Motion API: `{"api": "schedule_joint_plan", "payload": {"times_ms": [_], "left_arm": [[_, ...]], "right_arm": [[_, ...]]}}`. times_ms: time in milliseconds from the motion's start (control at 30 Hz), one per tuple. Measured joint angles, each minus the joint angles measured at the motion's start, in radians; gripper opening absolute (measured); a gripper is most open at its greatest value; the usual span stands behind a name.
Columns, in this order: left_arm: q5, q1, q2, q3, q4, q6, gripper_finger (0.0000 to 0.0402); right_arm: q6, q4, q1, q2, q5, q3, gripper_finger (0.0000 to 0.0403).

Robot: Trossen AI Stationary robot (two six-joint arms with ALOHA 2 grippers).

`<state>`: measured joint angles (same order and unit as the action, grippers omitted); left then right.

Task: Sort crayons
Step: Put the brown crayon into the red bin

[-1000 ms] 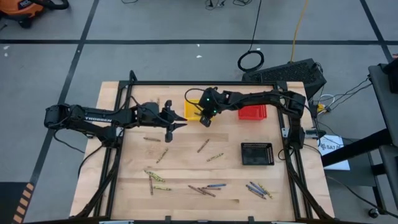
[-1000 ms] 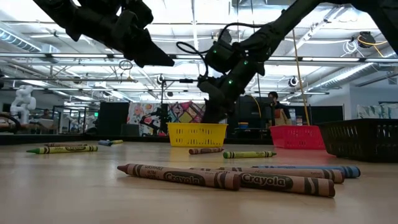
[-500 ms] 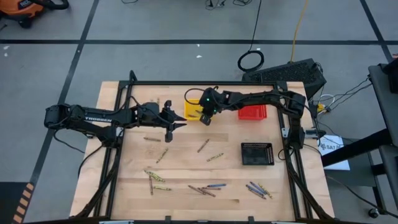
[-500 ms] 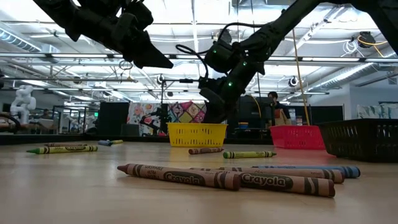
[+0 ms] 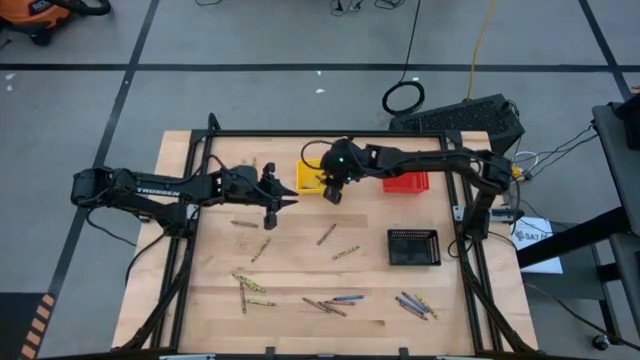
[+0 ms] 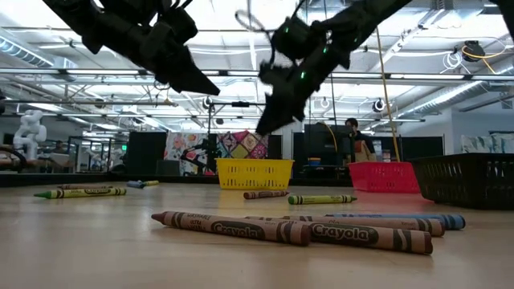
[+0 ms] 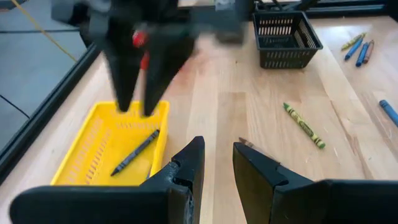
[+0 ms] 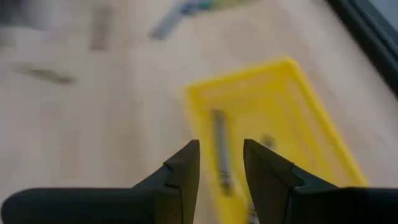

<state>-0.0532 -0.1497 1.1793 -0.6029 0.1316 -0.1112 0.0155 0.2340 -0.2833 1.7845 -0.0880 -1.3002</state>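
Several crayons lie scattered flat on the wooden table, among them one at mid-table [image 5: 326,235] and a group near the front edge [image 5: 325,305]. At least two crayons lie inside the yellow basket [image 5: 308,176]. My right gripper [image 8: 221,146] hangs open above that basket's near edge, with nothing between its fingers. My left gripper [image 7: 216,146] hovers open over the table just left of the basket, also holding nothing.
A red basket [image 5: 408,181] stands to the right of the yellow one at the far side. A black mesh basket [image 5: 413,247] sits at mid-right. More crayons lie at the front right [image 5: 415,305] and front left [image 5: 250,288]. A person [image 6: 353,136] stands far behind the table.
My right gripper has risen from just above the yellow basket to well above it, most of that in the last half second. The crayons on the table have not moved.
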Motion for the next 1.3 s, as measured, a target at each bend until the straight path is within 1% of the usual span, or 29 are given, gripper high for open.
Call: {"api": "schedule_joint_plan", "payload": {"times_ms": [100, 233, 400, 600, 767, 933, 1300], "left_arm": [[0.0, 0.0, 0.0, 0.0, -0.011, 0.0, 0.009], [0.0, 0.002, 0.0, 0.0, -0.019, 0.001, 0.009], [0.001, 0.002, 0.0, 0.0, -0.019, 0.001, 0.009], [0.001, 0.001, 0.0, 0.0, -0.018, 0.001, 0.009], [0.001, 0.001, 0.0, 0.0, -0.018, 0.002, 0.009], [0.001, 0.001, 0.0, 0.0, -0.016, 0.053, 0.009], [0.001, 0.002, 0.0, 0.0, -0.017, 0.054, 0.009]], "right_arm": [[-0.076, 0.027, 0.044, -0.018, -0.082, 0.0, 0.0112], [-0.184, 0.08, 0.099, -0.02, -0.151, 0.0, 0.0112], [-0.289, 0.116, 0.147, -0.02, -0.151, 0.0, 0.0112], [-0.303, 0.085, 0.175, -0.021, -0.144, 0.0, 0.0112], [-0.389, 0.086, 0.193, -0.013, -0.119, 0.0, 0.0112], [-0.428, 0.102, 0.211, 0.027, -0.126, 0.0, 0.0112], [-0.45, 0.102, 0.223, 0.133, -0.124, 0.001, 0.0112]]}}
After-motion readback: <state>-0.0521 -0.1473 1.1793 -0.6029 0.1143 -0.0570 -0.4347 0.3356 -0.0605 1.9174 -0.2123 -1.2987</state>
